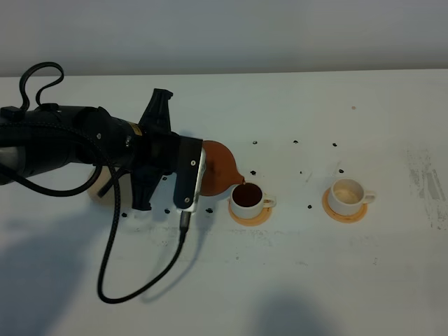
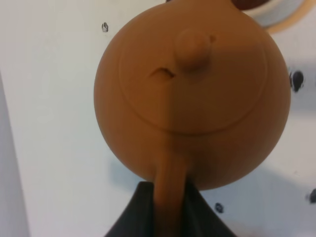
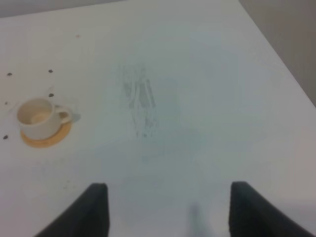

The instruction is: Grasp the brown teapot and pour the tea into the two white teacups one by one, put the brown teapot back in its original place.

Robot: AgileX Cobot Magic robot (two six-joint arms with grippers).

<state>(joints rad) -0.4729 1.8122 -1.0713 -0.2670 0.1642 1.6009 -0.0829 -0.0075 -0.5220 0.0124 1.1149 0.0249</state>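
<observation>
Teapot [image 1: 222, 166] gripped by its handle in closed left gripper [image 2: 169, 205] & tilted, spout at rim of left teacup [image 1: 247, 198], seen dark w/ tea, so pour lands inside; right teacup [image 1: 346, 194] looks unfilled; right gripper [image 3: 168, 210] seen open, empty

white table [image 1: 294, 294], small black specks [image 1: 297, 142], grey scuff marks [image 1: 427, 185], pale wall [image 1: 224, 35]
</observation>
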